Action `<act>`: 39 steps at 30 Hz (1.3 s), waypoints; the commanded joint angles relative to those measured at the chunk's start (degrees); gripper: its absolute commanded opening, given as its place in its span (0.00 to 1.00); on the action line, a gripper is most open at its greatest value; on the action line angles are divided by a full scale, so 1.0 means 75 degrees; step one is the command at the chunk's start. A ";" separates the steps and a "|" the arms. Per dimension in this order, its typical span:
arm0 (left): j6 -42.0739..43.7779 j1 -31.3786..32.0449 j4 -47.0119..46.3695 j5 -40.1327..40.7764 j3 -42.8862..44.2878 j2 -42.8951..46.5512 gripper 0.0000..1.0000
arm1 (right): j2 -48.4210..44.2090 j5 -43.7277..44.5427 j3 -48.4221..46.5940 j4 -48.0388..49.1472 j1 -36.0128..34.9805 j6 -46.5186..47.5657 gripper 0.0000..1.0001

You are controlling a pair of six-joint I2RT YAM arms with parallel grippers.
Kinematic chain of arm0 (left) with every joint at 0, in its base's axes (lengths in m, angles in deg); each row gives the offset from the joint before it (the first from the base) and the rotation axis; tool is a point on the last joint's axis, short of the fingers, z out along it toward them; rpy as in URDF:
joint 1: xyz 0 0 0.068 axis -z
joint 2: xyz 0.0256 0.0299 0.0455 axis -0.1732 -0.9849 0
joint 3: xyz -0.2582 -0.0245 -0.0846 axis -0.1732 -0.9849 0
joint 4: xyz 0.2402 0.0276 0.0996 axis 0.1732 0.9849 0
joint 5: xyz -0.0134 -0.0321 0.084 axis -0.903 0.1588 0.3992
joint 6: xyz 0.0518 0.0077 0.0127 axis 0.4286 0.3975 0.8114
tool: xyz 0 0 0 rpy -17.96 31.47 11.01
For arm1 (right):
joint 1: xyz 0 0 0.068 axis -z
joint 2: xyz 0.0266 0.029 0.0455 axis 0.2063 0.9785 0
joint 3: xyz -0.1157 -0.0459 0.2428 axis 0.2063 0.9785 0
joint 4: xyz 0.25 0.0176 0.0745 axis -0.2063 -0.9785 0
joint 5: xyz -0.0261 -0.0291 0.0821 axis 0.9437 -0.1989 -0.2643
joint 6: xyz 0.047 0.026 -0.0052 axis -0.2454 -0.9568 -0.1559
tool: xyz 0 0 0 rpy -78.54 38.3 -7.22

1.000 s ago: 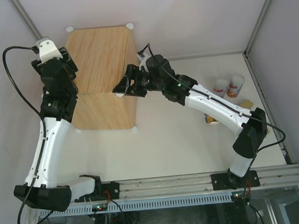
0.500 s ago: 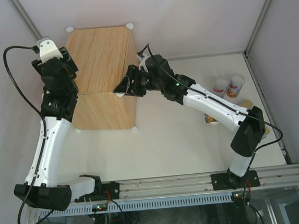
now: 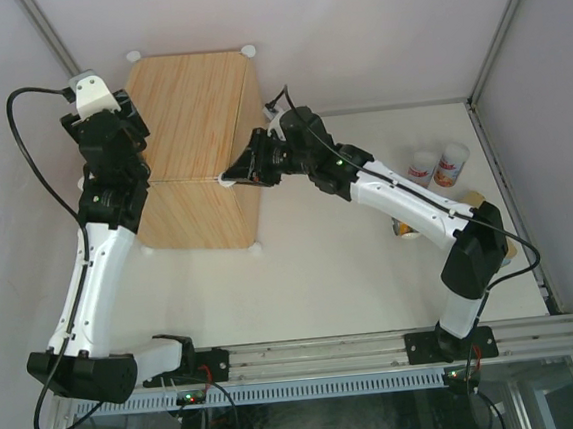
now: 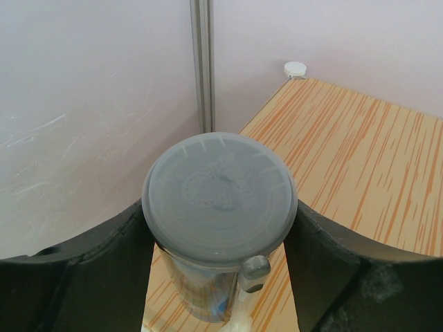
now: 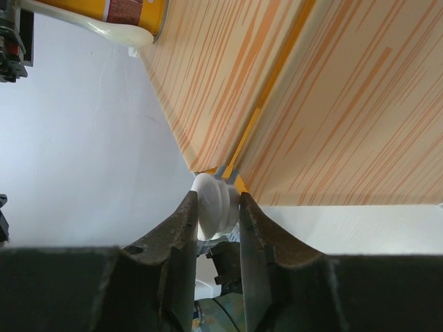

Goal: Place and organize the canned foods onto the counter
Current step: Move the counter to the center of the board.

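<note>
While two short white-red cans (image 3: pixel 424 167) stand upright on the table (image 3: pixel 302 273), well apart to the right of the wood-grain box (image 3: pixel 191 102), the right end effector (image 5: pixel 217 199) points away from them, clenched on the white knob (image 5: pixel 211 214) at the box's right edge. Right arm judged the nearer for those cans; their long axes are vertical. Farther back, at the box's left edge, the left end effector (image 4: pixel 220 207) grasps a tall can (image 4: pixel 218 187) standing on the box top.
</note>
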 commanded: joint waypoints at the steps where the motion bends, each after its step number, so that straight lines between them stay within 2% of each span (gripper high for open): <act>1: 0.0068 -0.0058 -0.1166 0.0093 0.0300 0.0129 0.00 | -0.0212 -0.0200 0.0243 0.0766 0.0012 -0.0252 0.00; 10: -0.0048 -0.0057 -0.1008 0.0014 0.0332 0.0153 0.00 | -0.0624 -0.0217 0.0694 0.1140 0.0102 -0.0356 0.00; 25: -0.0271 -0.0041 -0.0505 -0.0358 0.0555 0.0381 0.00 | -0.1503 -0.0119 0.1419 0.1051 0.0318 -0.0147 0.00; 39: -0.0637 0.0308 0.0340 -0.1231 0.1046 0.0201 0.00 | -0.2921 0.0154 0.2758 0.0876 0.0896 -0.0033 0.00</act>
